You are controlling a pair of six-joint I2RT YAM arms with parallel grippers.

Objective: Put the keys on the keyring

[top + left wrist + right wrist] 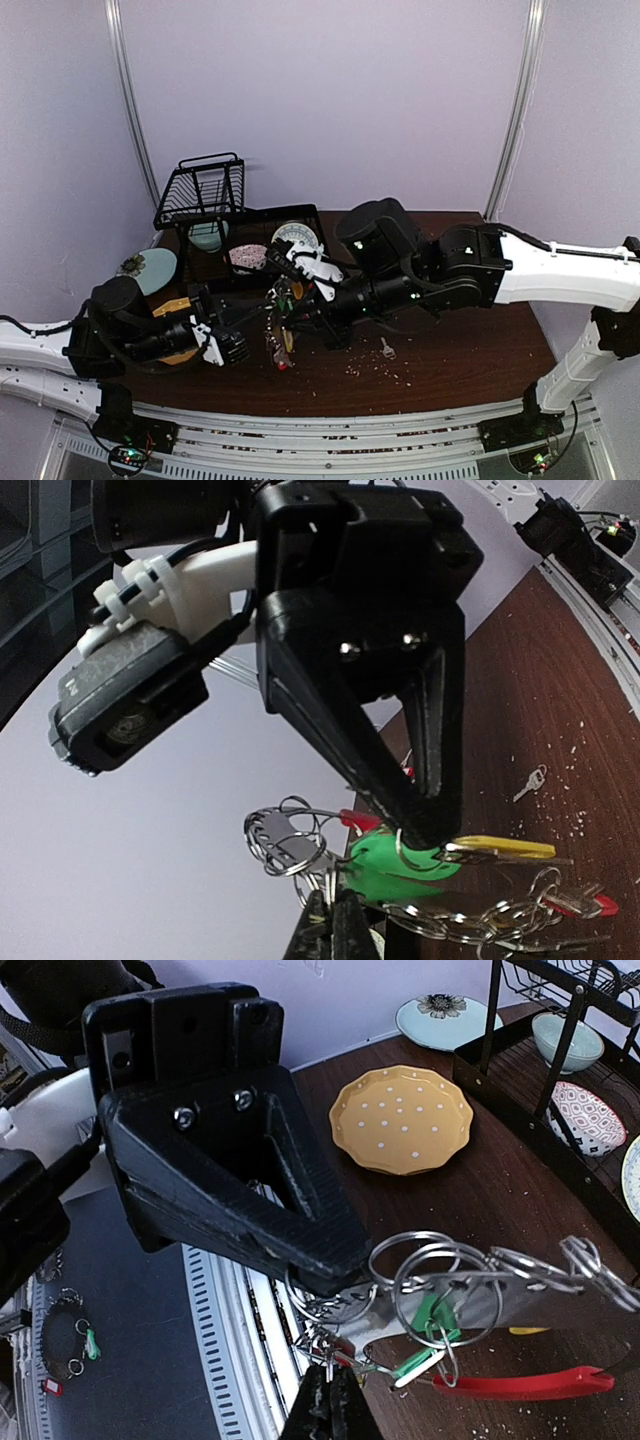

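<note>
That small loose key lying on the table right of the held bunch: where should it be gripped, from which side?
Probably the head of the loose key, from straight above, jaws straddling it edge to edge. The key lies flat on the table, so only its thin edges offer purchase; the head is its widest part.

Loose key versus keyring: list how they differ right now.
The loose key lies alone on the table, untouched; the keyring is gripped by the left gripper and the right gripper, both shut. The loose key is plain silver; the keyring carries a green tag, a yellow-headed key and a red clip. Both are silvery metal.
</note>
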